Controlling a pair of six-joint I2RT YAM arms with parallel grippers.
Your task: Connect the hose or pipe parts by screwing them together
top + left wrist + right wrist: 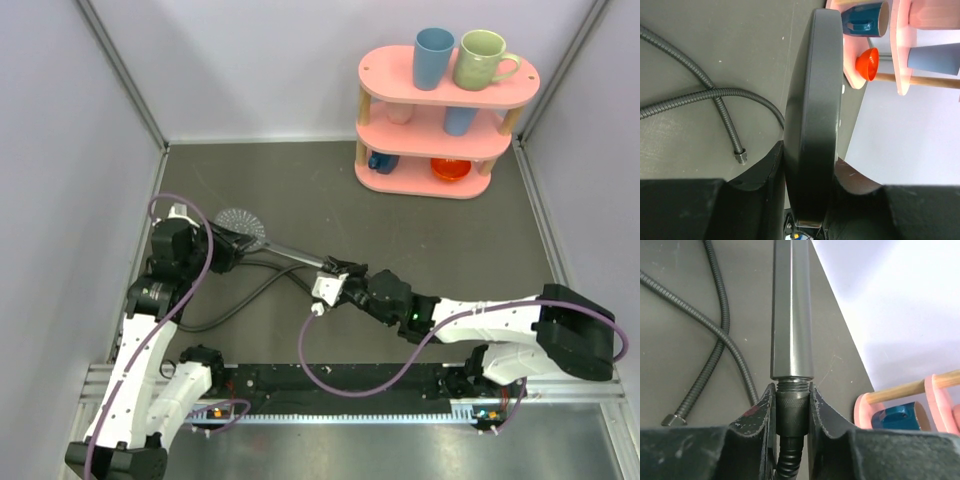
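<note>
The grey shower head (241, 224) is held off the dark table, its round face edge-on in the left wrist view (813, 110). My left gripper (228, 243) (810, 156) is shut on the head's rim. Its straight handle (295, 254) (791, 310) runs right to my right gripper (328, 272) (791, 391). That gripper is shut on the hose's knurled end fitting (791, 410), which sits on the handle's thread with a few turns still showing. The dark-grey hose (240, 300) (715, 94) loops on the table, its free metal end (741, 157) (671, 420) lying loose.
A pink three-tier shelf (445, 112) stands at the back right with a blue mug (433, 56) and a green mug (482, 58) on top and more cups below. Grey walls close the left, back and right. Purple cables (350, 385) hang along both arms.
</note>
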